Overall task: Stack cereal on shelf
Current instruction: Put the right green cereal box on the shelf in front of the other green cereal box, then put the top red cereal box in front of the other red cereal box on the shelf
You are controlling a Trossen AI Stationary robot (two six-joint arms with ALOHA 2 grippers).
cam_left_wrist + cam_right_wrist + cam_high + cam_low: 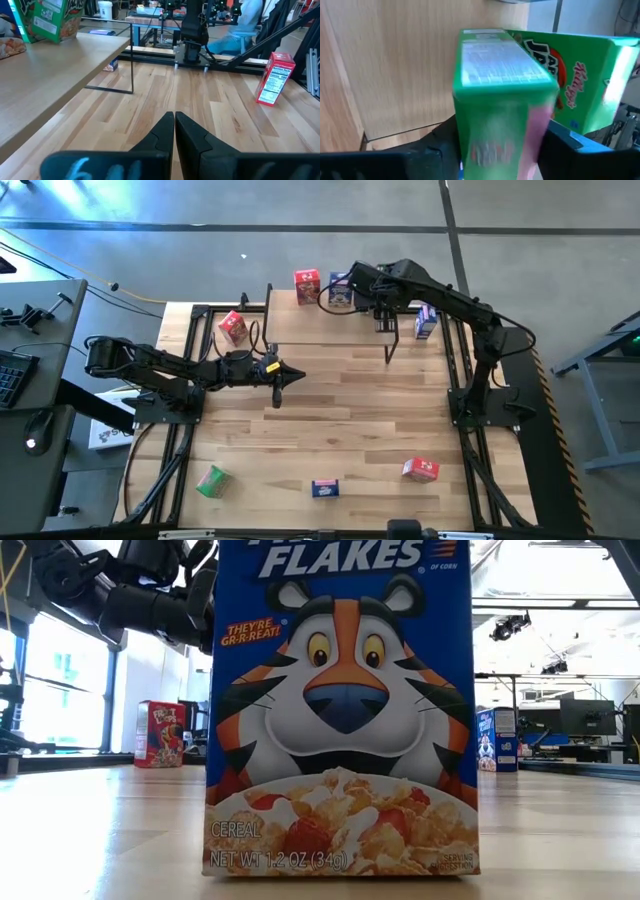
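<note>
Since three boxes of the cereal lie unshelved along the lower edge of the high view, the task is partly done: a green box (211,480) at lower left, a blue box (325,488) at lower centre, which fills the low view, and a red box (420,469) at lower right, all on the worktop (350,420). Above them, left of centre, the left tool (290,376) hangs over bare boards with its tips pressed together on nothing, apparently waiting.

Higher in the frame stands the shelf (320,328), at upper centre. A red carton (232,327) sits just off its left end and a blue carton (426,320) off its right end. Both rest not on the board but on the worktop beside it. At the shelf's upper edge a second red box (307,283) and a second blue box (340,290) stand side by side. The right tool (384,315) reaches over the board just to their right.

Its wrist view shows a green carton (505,100) sitting within that tool, above the shelf's pale board and close against another green carton (580,80). I cannot tell whether the tool is pinching it or standing loose around it.

The step in hand looks like placing this green box beside its twin. Next, I judge, the tool must leave it standing square, lift clear without tipping either green box, then fetch one from the lower edge.
</note>
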